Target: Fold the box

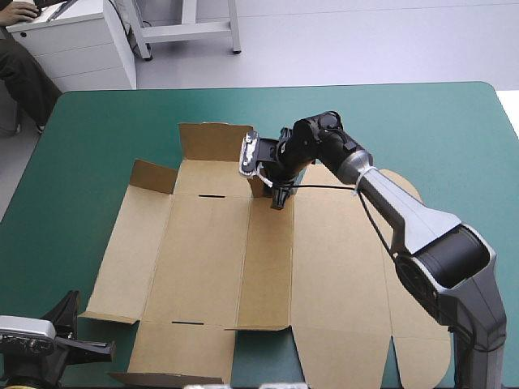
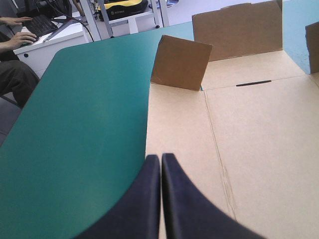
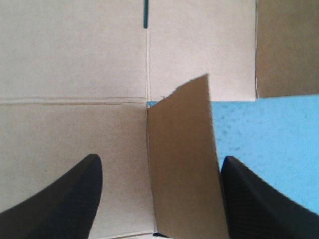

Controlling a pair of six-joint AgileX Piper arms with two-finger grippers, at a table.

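The box's 12 o'clock flap is straddled by the spread right gripper. The left gripper is seen pinched together at 7 o'clock, and the near edge is cropped.

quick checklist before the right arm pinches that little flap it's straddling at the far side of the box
1. Right pincer open: ok.
2. Small raised flap between its fingers: ok.
3. Fingers touching that flap: cannot tell.
4. Left pincer out of the way: ok, shut, at the box's left edge, well away from the flap.
5. Box main panels flat on the teal-green cover: ok; far flaps stand raised.
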